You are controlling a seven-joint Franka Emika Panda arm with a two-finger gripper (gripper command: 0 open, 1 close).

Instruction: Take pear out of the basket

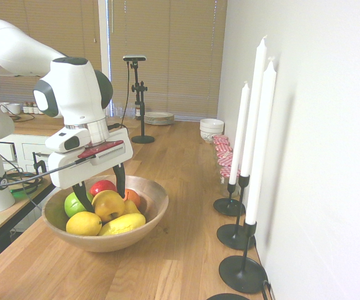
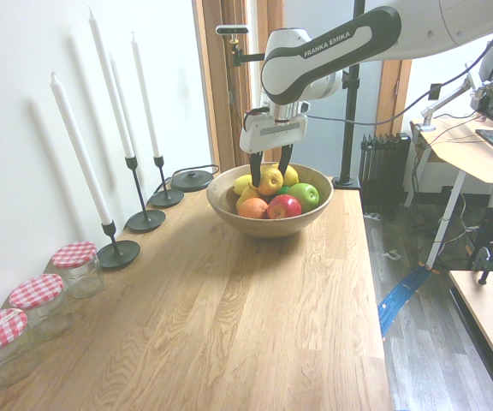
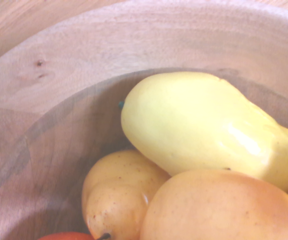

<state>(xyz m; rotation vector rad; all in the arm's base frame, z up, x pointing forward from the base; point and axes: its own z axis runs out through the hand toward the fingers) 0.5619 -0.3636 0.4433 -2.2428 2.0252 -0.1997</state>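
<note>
- The pear [image 1: 108,204] sits atop the fruit heap in the wooden basket [image 1: 157,199], touching the red apple [image 1: 102,186] behind it and the elongated yellow fruit [image 1: 124,224] in front.
- The gripper [image 1: 99,186] is spread wide, one finger on each side of the pear; nothing is gripped yet, as far as the exterior views show.
- The pear looks glossy and rounded, so probably slippery and fairly light; a squeeze across its widest belly seems the safest hold.
- In the wrist view the pear [image 3: 224,207] is cut off at the frame's edge.
- Whether the fingertips touch the skin cannot be made out; neighbouring fruit hide the pear's underside.
- The green apple [image 1: 75,203] and lemon [image 1: 84,223] crowd one finger's side.
</note>
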